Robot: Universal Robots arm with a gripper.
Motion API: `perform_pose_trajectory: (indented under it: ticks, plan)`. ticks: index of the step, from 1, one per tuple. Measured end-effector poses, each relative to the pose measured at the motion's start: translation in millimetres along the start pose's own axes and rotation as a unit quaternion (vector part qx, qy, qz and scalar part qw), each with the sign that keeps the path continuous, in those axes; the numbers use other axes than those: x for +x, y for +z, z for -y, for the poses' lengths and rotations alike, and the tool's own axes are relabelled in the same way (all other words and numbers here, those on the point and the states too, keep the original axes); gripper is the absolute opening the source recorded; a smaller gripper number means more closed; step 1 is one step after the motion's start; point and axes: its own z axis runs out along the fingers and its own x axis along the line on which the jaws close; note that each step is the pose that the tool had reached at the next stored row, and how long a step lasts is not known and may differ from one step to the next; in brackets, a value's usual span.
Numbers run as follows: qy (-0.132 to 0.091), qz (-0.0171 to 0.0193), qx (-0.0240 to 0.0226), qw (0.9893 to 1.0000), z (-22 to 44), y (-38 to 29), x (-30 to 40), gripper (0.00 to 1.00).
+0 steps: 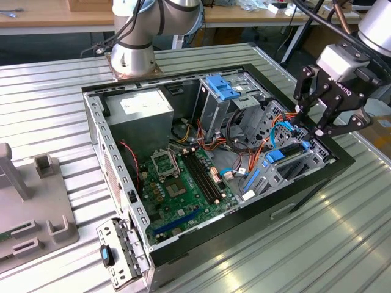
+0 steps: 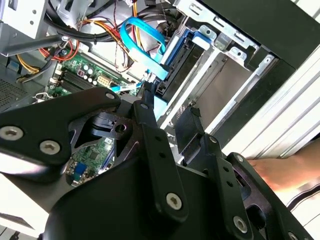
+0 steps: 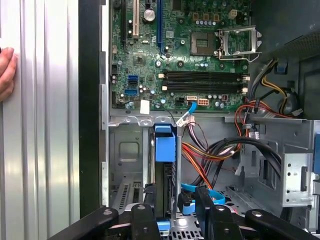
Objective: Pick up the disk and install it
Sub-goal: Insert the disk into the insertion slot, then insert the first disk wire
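Gripper (image 1: pixel 311 125) hung at 3 o'clock over PC case (image 1: pixel 93 122), jaws apart, nothing clamped, straddling disk (image 3: pixel 165 145) set edge-on in bay.

Disk (image 3: pixel 165 148) on edge in metal bay (image 3: pixel 126 150)

Mostly sunk edge-on into the drive bay (image 3: pixel 127 165) of the case (image 3: pixel 90 125): the disk (image 3: pixel 165 145), label out of sight, near end masked by the gripper (image 3: pixel 175 195). Just outside the case's black wall, cut by the frame edge: a hand (image 3: pixel 6 70).
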Motion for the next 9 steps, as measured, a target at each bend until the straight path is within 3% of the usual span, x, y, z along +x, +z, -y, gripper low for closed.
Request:
perform_pose_trajectory:
  ticks: [9]
  plan:
    - [0.0, 0.0, 0.0, 1.0, 3.0, 0.4, -1.2, 0.44]
